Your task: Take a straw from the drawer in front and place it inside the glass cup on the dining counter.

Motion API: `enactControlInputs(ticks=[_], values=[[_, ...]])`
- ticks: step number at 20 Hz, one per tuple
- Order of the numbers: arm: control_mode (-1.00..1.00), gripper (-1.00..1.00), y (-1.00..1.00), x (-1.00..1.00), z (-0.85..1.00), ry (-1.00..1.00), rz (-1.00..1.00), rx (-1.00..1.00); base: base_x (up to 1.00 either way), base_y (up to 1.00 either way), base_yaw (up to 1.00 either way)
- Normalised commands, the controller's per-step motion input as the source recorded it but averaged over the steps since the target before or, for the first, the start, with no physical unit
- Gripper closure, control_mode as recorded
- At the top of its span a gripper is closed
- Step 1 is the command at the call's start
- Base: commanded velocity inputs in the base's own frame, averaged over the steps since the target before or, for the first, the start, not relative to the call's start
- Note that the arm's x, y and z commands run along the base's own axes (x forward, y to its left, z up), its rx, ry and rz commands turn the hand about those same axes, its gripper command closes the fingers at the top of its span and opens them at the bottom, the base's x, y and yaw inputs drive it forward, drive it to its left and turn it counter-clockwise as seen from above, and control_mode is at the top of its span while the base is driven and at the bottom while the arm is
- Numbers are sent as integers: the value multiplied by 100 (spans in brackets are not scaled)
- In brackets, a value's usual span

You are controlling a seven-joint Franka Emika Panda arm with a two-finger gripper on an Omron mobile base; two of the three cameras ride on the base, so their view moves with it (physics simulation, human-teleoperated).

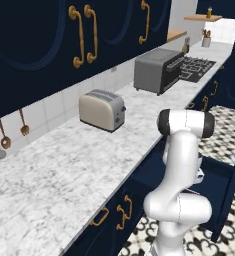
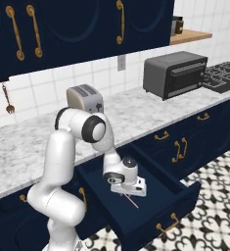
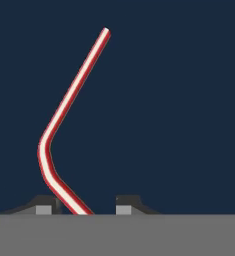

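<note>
Marble bench (image 1: 64, 170) under navy wall cabinets (image 2: 82, 24), white tiled wall (image 2: 102, 73) behind. Toaster (image 1: 102, 110) at ten o'clock, toaster oven (image 1: 156, 70) at twelve. Patterned black-and-white floor (image 2: 214, 206) below.

My gripper (image 2: 127, 194) sits down in the drawer (image 2: 150, 215); my hand covers the fingertips in the right base view, so jaw gap can't be read there. Hand view cuts the straw (image 3: 71, 100) off at the bottom edge between the finger tips (image 3: 45, 205), contact unclear, grip can't be confirmed. In the right base view just a thin sliver of straw pokes out under my hand, bend too small to tell. In the left base view my own arm blocks most of the drawer interior, gripper hidden. Drawer's right end just inside that picture's edge.
</note>
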Motion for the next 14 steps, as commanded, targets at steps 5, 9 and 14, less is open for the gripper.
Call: enactControlInputs(ticks=[5, 9, 14], values=[[-100, 100, -33, -2, -22, 3, -9, 0, 0, 0, 0], [-100, 100, -39, 0, -6, 9, -15, 0, 0, 0, 0], [-100, 100, -13, 0, -4, 1, -8, 0, 0, 0, 0]])
